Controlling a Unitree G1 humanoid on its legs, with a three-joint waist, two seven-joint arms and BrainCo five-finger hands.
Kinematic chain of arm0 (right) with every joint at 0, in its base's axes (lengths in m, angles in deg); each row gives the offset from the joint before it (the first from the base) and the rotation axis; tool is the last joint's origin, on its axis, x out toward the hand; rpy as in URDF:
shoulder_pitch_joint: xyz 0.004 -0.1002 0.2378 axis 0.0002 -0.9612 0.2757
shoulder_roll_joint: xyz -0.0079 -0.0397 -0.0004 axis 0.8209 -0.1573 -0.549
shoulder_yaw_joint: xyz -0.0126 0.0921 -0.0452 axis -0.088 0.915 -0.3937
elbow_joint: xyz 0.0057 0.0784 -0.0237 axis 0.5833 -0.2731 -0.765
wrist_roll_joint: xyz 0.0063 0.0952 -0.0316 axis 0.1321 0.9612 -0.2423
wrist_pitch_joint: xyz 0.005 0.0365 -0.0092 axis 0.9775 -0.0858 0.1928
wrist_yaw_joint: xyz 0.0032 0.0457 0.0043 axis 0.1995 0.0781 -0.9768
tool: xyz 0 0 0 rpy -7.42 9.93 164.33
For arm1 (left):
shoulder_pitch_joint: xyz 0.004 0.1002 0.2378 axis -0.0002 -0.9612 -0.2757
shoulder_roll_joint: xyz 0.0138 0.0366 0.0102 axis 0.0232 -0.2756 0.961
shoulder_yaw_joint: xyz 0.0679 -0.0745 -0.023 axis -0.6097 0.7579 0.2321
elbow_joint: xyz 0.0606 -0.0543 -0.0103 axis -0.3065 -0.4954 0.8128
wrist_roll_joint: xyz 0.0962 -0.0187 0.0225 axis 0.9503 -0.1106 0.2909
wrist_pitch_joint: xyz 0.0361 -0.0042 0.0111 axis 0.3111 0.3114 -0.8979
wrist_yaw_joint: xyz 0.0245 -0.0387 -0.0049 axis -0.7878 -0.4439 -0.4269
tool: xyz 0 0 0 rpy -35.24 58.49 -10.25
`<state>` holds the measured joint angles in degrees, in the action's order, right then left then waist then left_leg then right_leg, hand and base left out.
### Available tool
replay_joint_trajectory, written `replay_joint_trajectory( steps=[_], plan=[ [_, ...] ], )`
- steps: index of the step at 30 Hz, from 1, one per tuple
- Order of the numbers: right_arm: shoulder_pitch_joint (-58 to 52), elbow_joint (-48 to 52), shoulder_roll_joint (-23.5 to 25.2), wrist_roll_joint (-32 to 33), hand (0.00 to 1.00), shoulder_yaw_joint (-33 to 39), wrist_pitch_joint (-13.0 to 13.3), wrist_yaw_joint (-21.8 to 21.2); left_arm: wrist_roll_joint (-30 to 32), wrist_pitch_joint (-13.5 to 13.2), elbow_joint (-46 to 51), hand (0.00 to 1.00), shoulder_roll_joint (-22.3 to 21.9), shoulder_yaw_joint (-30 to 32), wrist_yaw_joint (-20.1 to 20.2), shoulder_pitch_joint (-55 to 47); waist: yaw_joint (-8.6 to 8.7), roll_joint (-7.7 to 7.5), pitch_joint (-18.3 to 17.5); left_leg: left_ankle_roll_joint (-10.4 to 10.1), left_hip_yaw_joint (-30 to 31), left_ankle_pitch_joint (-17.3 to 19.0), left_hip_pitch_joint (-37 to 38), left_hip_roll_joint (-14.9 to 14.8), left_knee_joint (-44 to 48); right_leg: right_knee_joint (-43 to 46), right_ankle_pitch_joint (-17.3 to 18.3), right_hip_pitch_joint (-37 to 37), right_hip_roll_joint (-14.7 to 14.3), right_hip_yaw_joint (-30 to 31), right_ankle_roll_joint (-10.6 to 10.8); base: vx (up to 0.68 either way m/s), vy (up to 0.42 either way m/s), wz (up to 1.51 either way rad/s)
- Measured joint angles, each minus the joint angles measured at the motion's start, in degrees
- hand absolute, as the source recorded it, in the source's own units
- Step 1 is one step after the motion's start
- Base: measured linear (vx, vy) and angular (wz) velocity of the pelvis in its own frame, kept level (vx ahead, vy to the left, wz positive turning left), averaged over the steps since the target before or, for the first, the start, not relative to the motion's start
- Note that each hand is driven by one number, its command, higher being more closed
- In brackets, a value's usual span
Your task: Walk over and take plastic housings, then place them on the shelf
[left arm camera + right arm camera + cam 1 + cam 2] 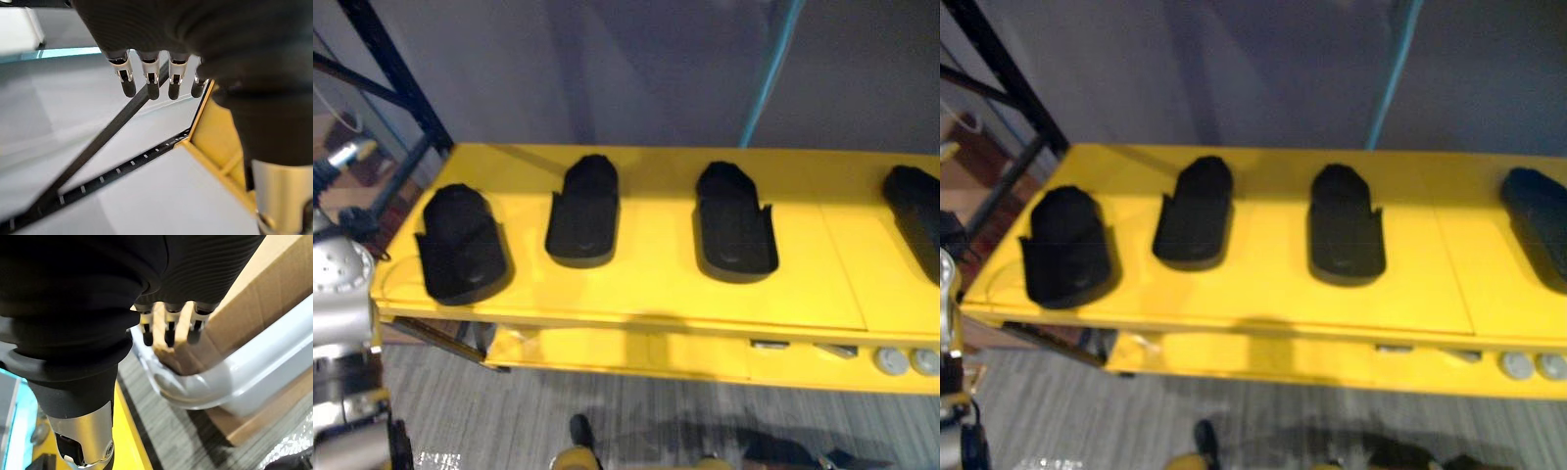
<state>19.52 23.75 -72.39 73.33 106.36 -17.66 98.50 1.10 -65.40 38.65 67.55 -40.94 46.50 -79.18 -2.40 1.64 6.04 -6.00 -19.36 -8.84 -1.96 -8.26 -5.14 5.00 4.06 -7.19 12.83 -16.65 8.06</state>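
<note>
A: How far along are you?
B: I'd log it as between steps. Four black plastic housings sit in a row on the yellow shelf (646, 284): first housing (460, 245) at frame left, second housing (584, 212), third housing (734, 221) right of centre, fourth housing (915, 220) cut by the right edge. They're well apart, none touching. I can't tell if these are ones you set down or ones you're about to take.
A: Hands?
B: Your left hand (127, 78) is raised high with its fingers straight and loose, nothing in it, near the shelf's yellow corner. Your right hand (169, 328) is the same: relaxed and empty, with a cardboard box (274, 293) and a pale curved rim (234, 382) past it. So you're carrying nothing.
A: Which way do they point?
B: Long axis runs bottom to top of frame. The rounded narrow end faces the back wall (646, 69), the wider end the near edge. The second leans right at its top; the fourth slants upper left to lower right. Hollow side looks up, I'd say
</note>
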Motion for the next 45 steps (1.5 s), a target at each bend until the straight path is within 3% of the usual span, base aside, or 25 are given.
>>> replay_joint_trajectory(
  steps=[2, 5, 7, 10, 22, 29, 35, 45],
  plan=[
    [-0.16, -1.59, 0.65, 0.07, 0.0, 0.0, 0.49, 1.3, -3.69, -0.03, 2.96, 1.0, -5.91, -0.49, 5.21, -6.71, -0.29, -0.45, -0.37, -0.29, 1.69, -0.45, -0.14, 0.42, 0.0, -0.52, 1.16, -1.33, -0.03, -1.64, -0.24, -0.06, -0.022, 0.37],
    [-0.16, -4.17, 0.92, 0.14, 0.0, -0.07, 0.73, 2.4, -7.07, -0.16, 4.48, 1.0, -13.3, -1.66, 8.32, -13.48, -0.67, -0.97, -0.82, -0.45, 4.02, -0.72, -0.14, 0.88, -0.01, -0.41, 3.06, -2.47, -0.03, -3.2, 0.57, -0.07, -0.021, 0.32],
    [-0.05, -7.0, 1.02, 0.63, 0.0, -0.22, 0.63, 2.67, -6.95, -0.75, 6.6, 1.0, -17.61, -5.59, 9.44, -19.04, -1.58, -1.29, -1.03, -0.61, 6.67, -0.79, -0.54, 1.04, -0.02, 0.43, 4.28, -2.76, -0.45, -4.11, 0.3, -0.09, -0.012, 0.41],
    [0.7, -9.55, 0.57, 0.79, 0.0, -0.37, 0.34, 3.57, -6.3, -2.28, 9.14, 1.0, -20.45, -10.47, 10.52, -22.04, -1.76, -1.3, -1.11, -0.8, 8.86, -0.7, -2.8, 1.21, -0.02, -0.1, 4.17, -2.45, -0.72, -6.31, 0.03, -0.07, -0.003, 0.45],
    [0.57, -10.44, -0.72, 5.18, 0.0, -3.55, -0.88, 3.83, -5.31, -2.36, 3.4, 1.0, -20.94, -13.59, 10.48, -23.59, -1.15, -1.69, -1.61, 0.06, 11.77, -2.46, -2.59, 1.77, 0.0, -0.87, 4.07, -3.64, -1.28, -7.14, -0.09, 0.01, -0.017, 0.04],
    [0.43, -10.09, -0.64, 5.13, 0.0, -3.57, -0.63, 3.8, -5.3, -1.68, -2.27, 1.0, -20.32, -13.36, 6.68, -21.67, 0.0, -1.68, -1.62, -0.09, 11.28, -2.16, -1.9, 1.44, -0.01, -1.41, 4.21, -4.4, -1.61, -6.99, 0.13, 0.01, -0.019, -0.01],
    [0.35, -9.3, -0.39, 5.04, 0.0, -3.52, -0.53, 3.76, -5.27, 0.06, -6.24, 1.0, -20.27, -9.99, 4.81, -19.22, 0.28, -1.8, -1.69, -0.52, 9.82, -1.53, -0.67, 1.03, -0.01, -1.75, 4.18, -4.88, -1.68, -5.92, 0.09, 0.03, -0.015, -0.11],
    [0.41, -7.9, 0.25, 3.65, 0.0, -3.49, 0.4, 3.14, -4.7, 0.37, -12.23, 1.0, -17.67, -7.27, 3.77, -16.46, 0.85, -2.31, -2.12, -1.02, 6.42, -0.48, 1.73, 0.27, -0.01, -2.15, 4.17, -5.01, -1.61, -2.97, 0.05, 0.03, -0.014, -0.17]
  ],
)
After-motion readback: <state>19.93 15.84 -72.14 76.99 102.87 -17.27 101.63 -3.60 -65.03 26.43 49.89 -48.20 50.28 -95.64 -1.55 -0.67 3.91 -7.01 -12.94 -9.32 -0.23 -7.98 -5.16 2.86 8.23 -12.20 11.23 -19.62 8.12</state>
